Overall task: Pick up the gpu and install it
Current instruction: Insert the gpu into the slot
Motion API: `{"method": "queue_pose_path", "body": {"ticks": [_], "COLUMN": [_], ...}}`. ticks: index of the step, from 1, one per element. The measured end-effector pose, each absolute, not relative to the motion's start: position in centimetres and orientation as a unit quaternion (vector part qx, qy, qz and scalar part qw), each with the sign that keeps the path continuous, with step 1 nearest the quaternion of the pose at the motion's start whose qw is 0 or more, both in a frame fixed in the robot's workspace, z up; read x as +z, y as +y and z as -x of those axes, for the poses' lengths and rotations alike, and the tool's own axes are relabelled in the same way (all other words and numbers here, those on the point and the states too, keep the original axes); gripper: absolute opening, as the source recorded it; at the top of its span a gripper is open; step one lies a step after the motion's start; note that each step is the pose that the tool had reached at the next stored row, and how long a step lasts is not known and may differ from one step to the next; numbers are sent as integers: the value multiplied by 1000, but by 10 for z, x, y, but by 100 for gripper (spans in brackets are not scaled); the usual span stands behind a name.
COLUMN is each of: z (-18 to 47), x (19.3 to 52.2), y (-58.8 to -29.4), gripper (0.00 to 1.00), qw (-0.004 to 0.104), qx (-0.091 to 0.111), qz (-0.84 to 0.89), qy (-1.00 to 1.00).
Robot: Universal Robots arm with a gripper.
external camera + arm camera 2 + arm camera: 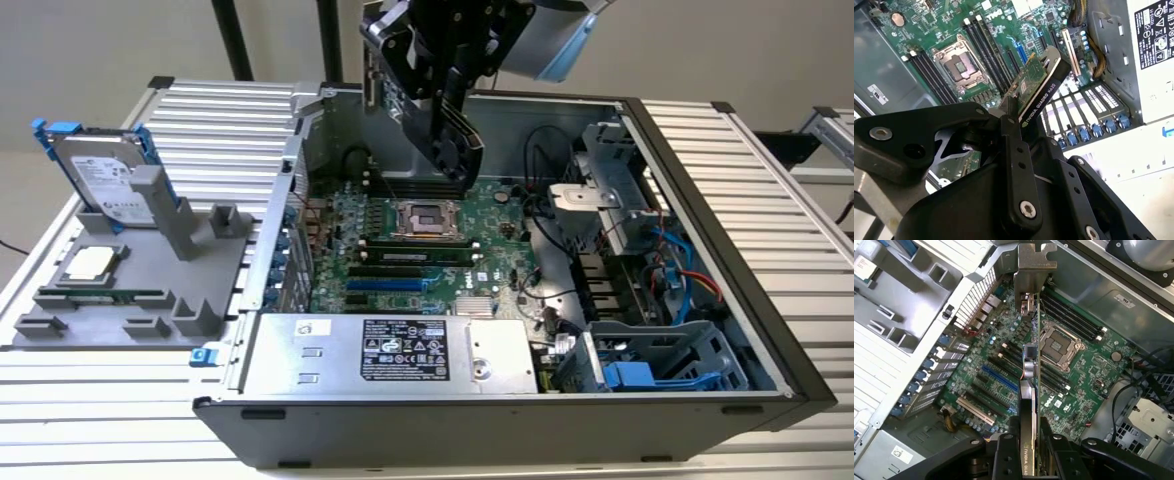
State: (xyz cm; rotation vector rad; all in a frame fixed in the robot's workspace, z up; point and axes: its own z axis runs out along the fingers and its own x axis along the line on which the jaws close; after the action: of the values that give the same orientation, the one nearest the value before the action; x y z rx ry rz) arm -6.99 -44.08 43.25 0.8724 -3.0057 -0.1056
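Black gripper (1029,447) is clamped shut on the thin green-and-black gpu card (1031,365), hanging over the green motherboard (1081,372), I'd guess to line it up with the slots.

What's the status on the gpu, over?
Pincer shut on gpu. Held edge-on above motherboard, not seated. Nothing seen between them.
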Motion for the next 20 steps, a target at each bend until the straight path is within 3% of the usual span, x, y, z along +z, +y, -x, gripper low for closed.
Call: {"method": "queue_pose_path", "body": {"ticks": [20], "z": [70], "x": [432], "y": [-441], "gripper": [0], "qw": [7], "qx": [-33], "qz": [-335], "qy": [-941]}}
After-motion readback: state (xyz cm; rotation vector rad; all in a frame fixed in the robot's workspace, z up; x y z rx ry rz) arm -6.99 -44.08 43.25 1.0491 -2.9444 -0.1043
